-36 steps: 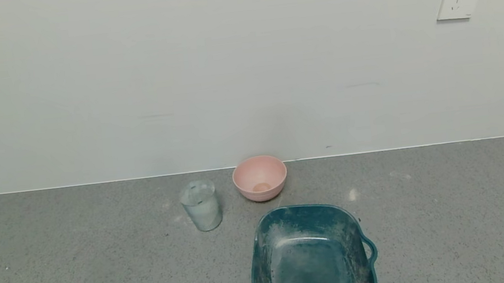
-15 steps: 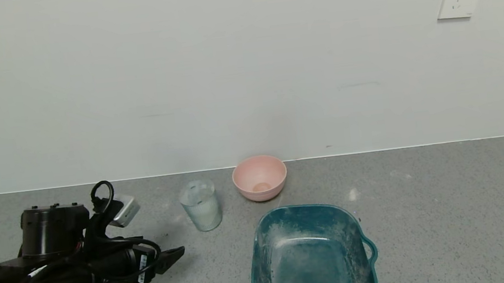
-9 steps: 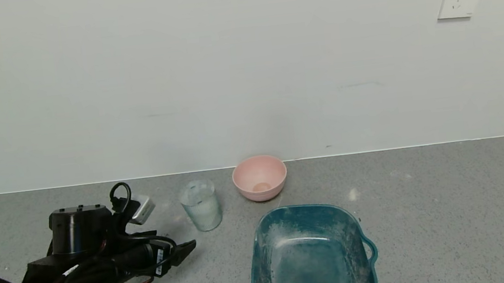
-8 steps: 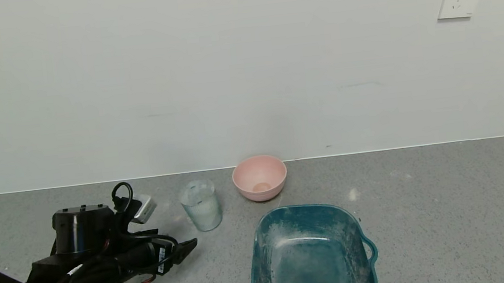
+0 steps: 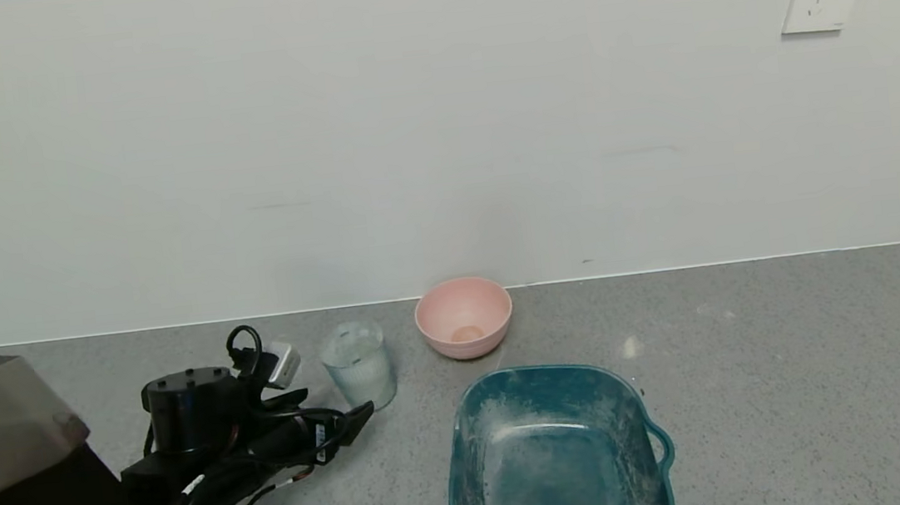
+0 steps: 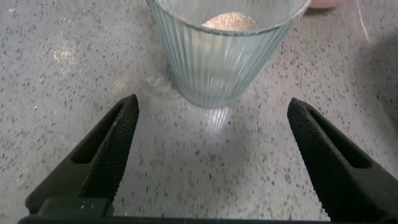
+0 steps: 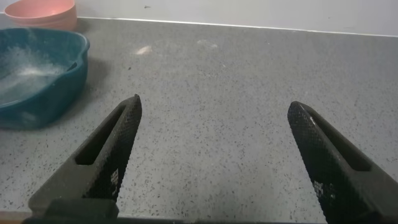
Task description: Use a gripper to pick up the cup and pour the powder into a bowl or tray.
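Our left end effector [image 6: 211, 134] was wide open, just short of the cup [image 6: 227, 53] of powder [image 6: 229, 22]. Next we needed to slide around it and squeeze.

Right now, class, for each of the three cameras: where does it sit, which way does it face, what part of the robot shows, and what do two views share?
Head view: on the head, facing forward and down at the counter and wall; shows the left gripper near the cup.
Left wrist view: on the left wrist, facing along open fingers at the cup holding powder.
Right wrist view: on the right wrist, facing across bare counter past the open right gripper.
Shared: head and right wrist views both show the basin and pink bowl.
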